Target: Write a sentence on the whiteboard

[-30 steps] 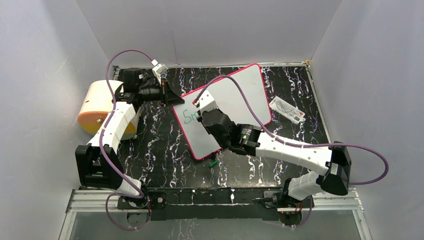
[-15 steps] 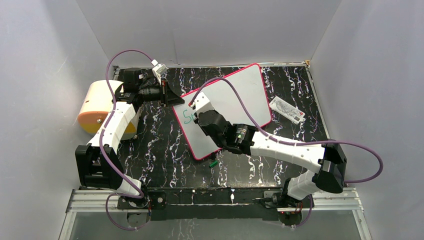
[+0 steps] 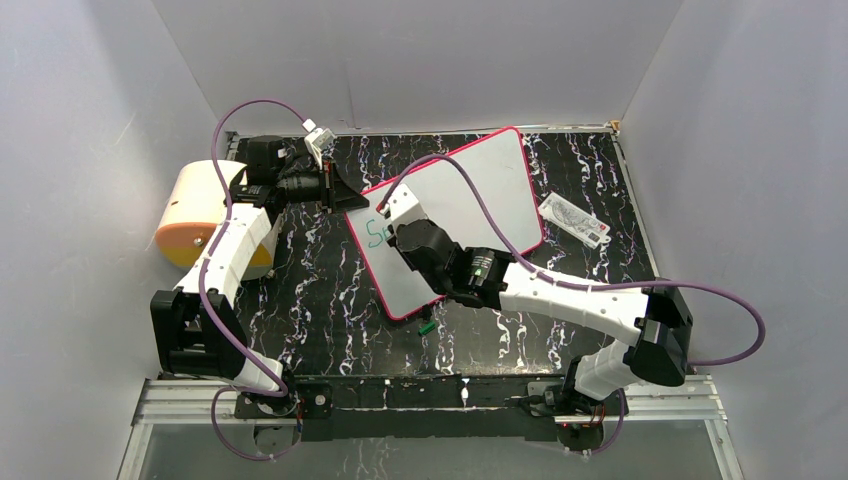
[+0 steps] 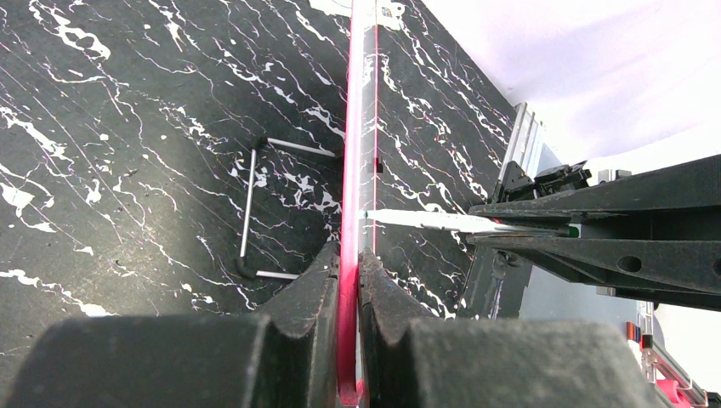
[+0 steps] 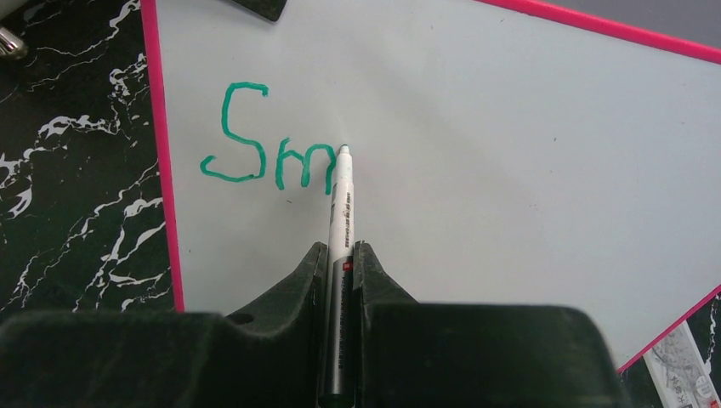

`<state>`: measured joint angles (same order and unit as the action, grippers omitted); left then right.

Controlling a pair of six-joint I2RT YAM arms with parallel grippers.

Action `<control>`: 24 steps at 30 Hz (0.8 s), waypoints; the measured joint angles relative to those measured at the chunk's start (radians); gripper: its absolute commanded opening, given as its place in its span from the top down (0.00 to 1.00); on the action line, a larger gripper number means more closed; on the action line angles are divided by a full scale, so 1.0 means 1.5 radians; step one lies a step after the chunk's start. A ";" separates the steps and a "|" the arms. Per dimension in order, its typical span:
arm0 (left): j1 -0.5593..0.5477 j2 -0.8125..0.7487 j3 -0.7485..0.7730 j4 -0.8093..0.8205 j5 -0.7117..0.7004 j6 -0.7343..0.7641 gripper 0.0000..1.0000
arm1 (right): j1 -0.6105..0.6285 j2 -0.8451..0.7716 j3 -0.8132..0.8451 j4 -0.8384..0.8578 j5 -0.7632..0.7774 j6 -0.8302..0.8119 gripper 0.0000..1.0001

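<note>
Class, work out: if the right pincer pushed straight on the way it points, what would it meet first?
The whiteboard: the marker in the right pincer seems to touch it beside the green "Sm".

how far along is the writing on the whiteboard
Done: green letters "Sm" sit near one corner of the whiteboard. In hand: right jaws shut on the marker, tip at the end of the m; left jaws clamp the board's pink rim. Left: the rest of the sentence; most of the board is blank.
</note>
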<state>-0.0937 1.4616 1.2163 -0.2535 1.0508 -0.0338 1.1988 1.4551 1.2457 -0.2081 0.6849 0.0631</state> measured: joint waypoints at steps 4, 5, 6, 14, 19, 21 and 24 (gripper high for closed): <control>0.000 0.000 0.000 0.000 -0.001 0.000 1.00 | -0.001 0.005 0.002 -0.002 0.001 -0.001 1.00; 0.000 0.000 0.000 0.000 -0.002 0.000 1.00 | -0.001 0.005 0.003 -0.002 0.002 0.000 1.00; 0.000 0.000 0.000 0.000 -0.001 0.000 1.00 | -0.001 0.006 0.004 -0.004 0.002 0.000 1.00; 0.000 0.000 0.000 0.000 -0.001 0.000 1.00 | -0.003 0.006 0.005 -0.008 0.002 0.003 1.00; 0.000 0.000 0.000 0.001 -0.002 0.000 1.00 | -0.004 0.006 0.005 -0.009 0.002 0.004 1.00; 0.000 0.000 0.000 0.000 -0.002 0.000 1.00 | -0.005 0.006 0.005 -0.009 -0.001 0.004 1.00; 0.000 0.000 0.000 0.000 -0.003 0.000 1.00 | -0.006 0.005 0.005 -0.010 -0.005 0.004 1.00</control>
<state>-0.0937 1.4616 1.2163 -0.2531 1.0470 -0.0338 1.1904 1.4620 1.2533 -0.2230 0.6773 0.0685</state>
